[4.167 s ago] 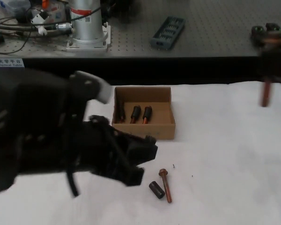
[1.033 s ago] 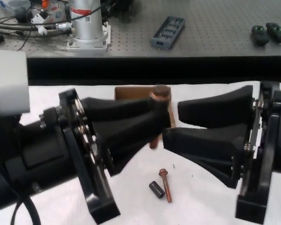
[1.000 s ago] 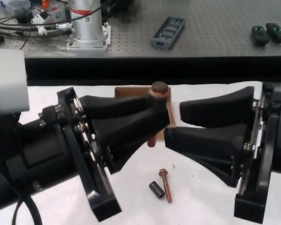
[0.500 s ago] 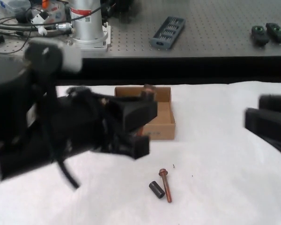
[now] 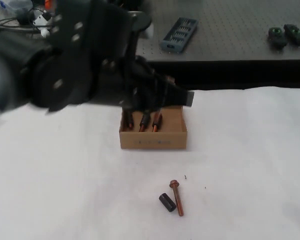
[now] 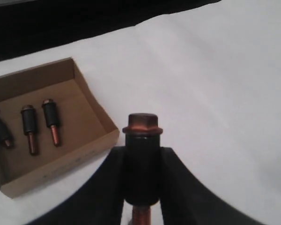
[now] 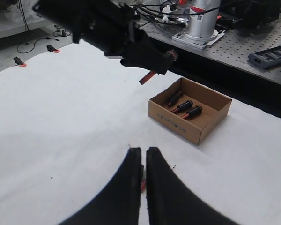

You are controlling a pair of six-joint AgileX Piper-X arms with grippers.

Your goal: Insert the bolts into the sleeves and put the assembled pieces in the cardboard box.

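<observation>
1. The left claw (image 6: 141, 152) is closed on a black sleeve (image 6: 141, 183) that has a copper bolt (image 6: 142, 124) through it. The bolt head stands out above the fingers.
2. This claw hangs in the air near the cardboard box (image 5: 152, 141), not touching it.
3. Inside the box, three assembled pieces (image 5: 144, 120) lie side by side.
4. The right claw (image 7: 144, 159) has its two fingers pressed together, above the white cloth (image 5: 250, 165) of the desk.
5. A loose bolt (image 5: 177, 198) and a loose sleeve (image 5: 166, 202) lie just beside each other on the cloth, in front of the box.
</observation>
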